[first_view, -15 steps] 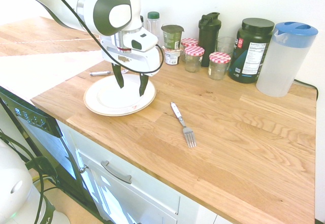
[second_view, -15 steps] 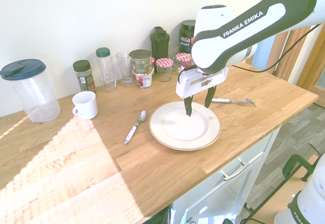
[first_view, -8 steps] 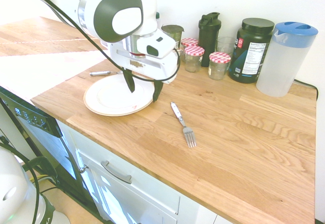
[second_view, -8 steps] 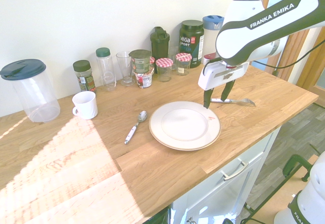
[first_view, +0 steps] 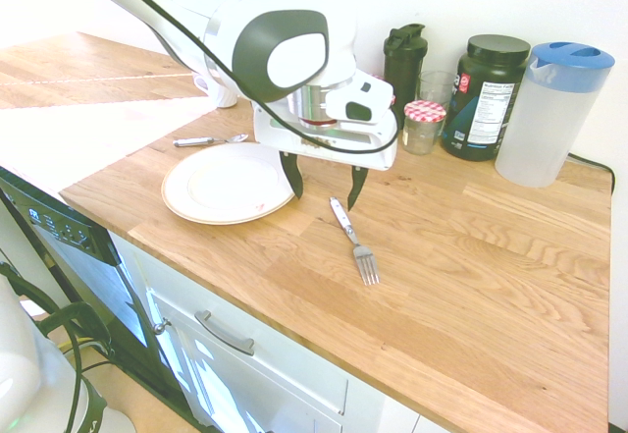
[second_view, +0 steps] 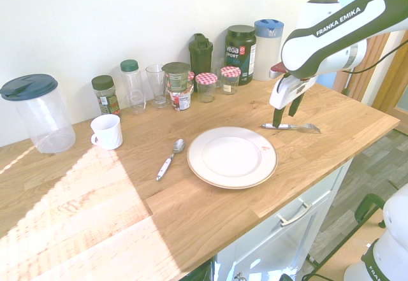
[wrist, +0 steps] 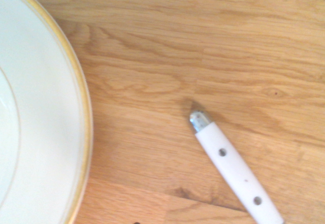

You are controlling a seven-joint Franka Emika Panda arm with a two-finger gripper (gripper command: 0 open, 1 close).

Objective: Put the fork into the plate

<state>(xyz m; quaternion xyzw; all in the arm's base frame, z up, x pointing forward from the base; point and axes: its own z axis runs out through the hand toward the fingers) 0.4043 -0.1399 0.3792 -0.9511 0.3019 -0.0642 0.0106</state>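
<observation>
open and empty, the gripper (first_view: pixel 321 186) hangs above the slim silver fork's (first_view: pixel 352 239) whitish handle, beside the round white gold-rimmed plate (first_view: pixel 186 201); a centred, straight descent looks best.

On my worktop (second_view: pixel 210 217): one fork (first_view: pixel 354 241), one plate (second_view: pixel 232 157), one spoon (second_view: pixel 170 158), one mug (second_view: pixel 106 131), two pitchers (second_view: pixel 37 112), three red-lidded jars (second_view: pixel 206 86), one glass (second_view: pixel 156 85)

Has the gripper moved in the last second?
Yes. The gripper has moved off the plate and now hangs open above the fork handle's end; the fork lies on the counter.
</observation>
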